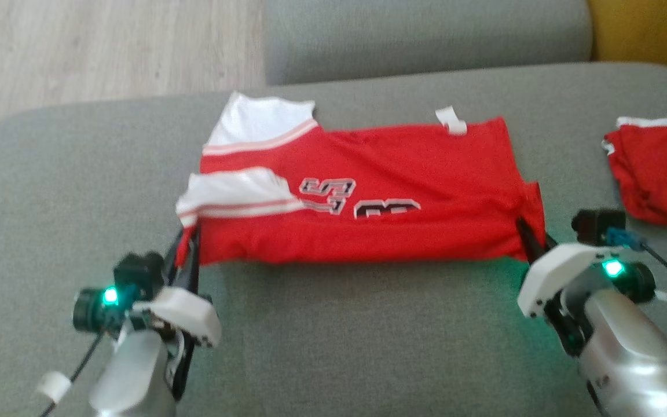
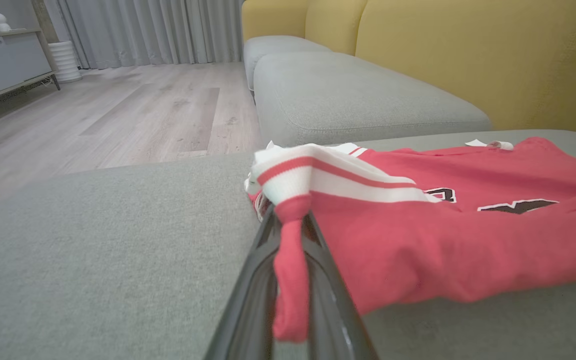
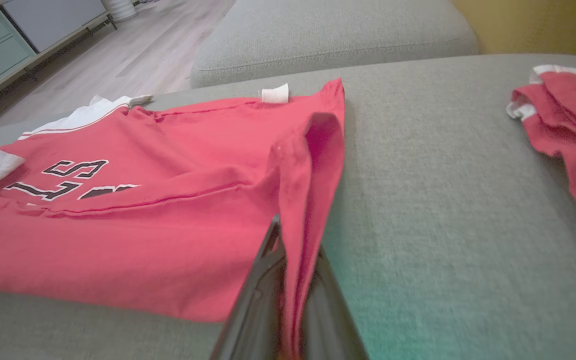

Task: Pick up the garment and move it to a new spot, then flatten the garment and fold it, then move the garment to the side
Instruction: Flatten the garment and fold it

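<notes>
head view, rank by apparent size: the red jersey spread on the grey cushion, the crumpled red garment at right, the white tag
1. spread red jersey
2. crumpled red garment, partly cut off by the frame edge
3. small white fabric tag

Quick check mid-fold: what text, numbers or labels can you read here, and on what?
"S": black, white-edged letter printed on the red garment; a likely reading, as it is seen at an angle.
Other characters beside it: cut off by folds, unreadable.
White tag on the garment's edge: too small to read.
Second cloth, also red: no print visible.
</notes>
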Controlling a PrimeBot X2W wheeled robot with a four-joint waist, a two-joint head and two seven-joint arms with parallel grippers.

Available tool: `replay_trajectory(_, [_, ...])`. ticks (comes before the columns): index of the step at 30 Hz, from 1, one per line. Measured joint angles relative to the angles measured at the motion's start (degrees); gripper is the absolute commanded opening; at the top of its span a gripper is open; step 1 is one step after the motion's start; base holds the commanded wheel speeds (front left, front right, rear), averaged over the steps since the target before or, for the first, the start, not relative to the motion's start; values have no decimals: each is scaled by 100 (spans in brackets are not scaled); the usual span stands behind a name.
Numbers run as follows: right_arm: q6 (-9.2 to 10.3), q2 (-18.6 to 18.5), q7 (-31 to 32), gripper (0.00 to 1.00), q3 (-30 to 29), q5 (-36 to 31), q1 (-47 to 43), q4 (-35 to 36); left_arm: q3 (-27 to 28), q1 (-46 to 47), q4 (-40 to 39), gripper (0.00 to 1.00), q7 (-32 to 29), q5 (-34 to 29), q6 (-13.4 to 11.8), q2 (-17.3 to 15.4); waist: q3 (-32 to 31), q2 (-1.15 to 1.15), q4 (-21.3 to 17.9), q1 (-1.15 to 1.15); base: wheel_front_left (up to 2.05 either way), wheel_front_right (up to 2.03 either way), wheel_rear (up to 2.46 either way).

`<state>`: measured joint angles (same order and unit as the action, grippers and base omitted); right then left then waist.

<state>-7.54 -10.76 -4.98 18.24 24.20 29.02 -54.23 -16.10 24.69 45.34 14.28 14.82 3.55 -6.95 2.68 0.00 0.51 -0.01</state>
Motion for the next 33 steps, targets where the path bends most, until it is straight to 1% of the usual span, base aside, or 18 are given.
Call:
replay_trajectory(5, [1, -255, 485, 0, 202, 436, -463, 460, -58, -433, -114, 0, -131, 153, 55, 1, -296, 0, -3, -1, 0, 0, 0])
replay_trajectory(9, [1, -460, 869, 0, 207, 789, -844, 912, -55, -753, -333, 0, -370, 341, 60, -3, -413, 0, 5, 0, 0, 0, 0])
replay_trajectory(10, [1, -554, 1026, 0, 185, 911, -1028, 1122, -74, -881, -485, 0, -504, 347, 109, -8, -436, 0, 7, 0, 0, 0, 0])
replay_trajectory(13, [0, -634, 1269, 0, 127, 1040, -1296, 1432, -110, -1059, -721, 0, -645, 369, 149, -29, -451, 0, -2, 1, 0, 0, 0])
replay_trajectory(16, [0, -635, 1474, 0, 11, 1122, -1546, 1762, -115, -1210, -947, 0, -771, 441, 140, -73, -451, 0, -24, 0, 0, 0, 0])
replay_trajectory(22, [1, -602, 1667, 0, -211, 1069, -1873, 2265, -145, -1356, -1241, 0, -906, 490, 47, -110, -383, 0, -104, 1, 0, 0, 0])
replay_trajectory(28, [1, -402, 1647, 0, -335, 1053, -1945, 2557, -160, -1347, -1263, 0, -906, 497, 14, -108, -268, 0, -174, 1, 0, 0, 0])
replay_trajectory(30, [1, -346, 1551, 0, -396, 1040, -1936, 2601, -164, -1328, -1225, 0, -842, 498, 15, -107, -199, 0, -200, 1, 0, 0, 0])
replay_trajectory(31, [1, -337, 1517, 0, -401, 976, -1935, 2602, -165, -1310, -1206, 11, -792, 498, 14, -107, -160, 0, -213, 1, 0, 0, 0])
replay_trajectory(32, [1, -316, 1435, 57, -428, 888, -1935, 2601, -167, -1285, -1172, 29, -744, 498, 14, -107, -123, 0, -227, 2, 0, 0, 0])
replay_trajectory(33, [1, -265, 1372, 100, -499, 837, -1927, 2594, -174, -1244, -1123, 79, -699, 495, 12, -108, -90, 0, -243, 2, 0, 0, 0])
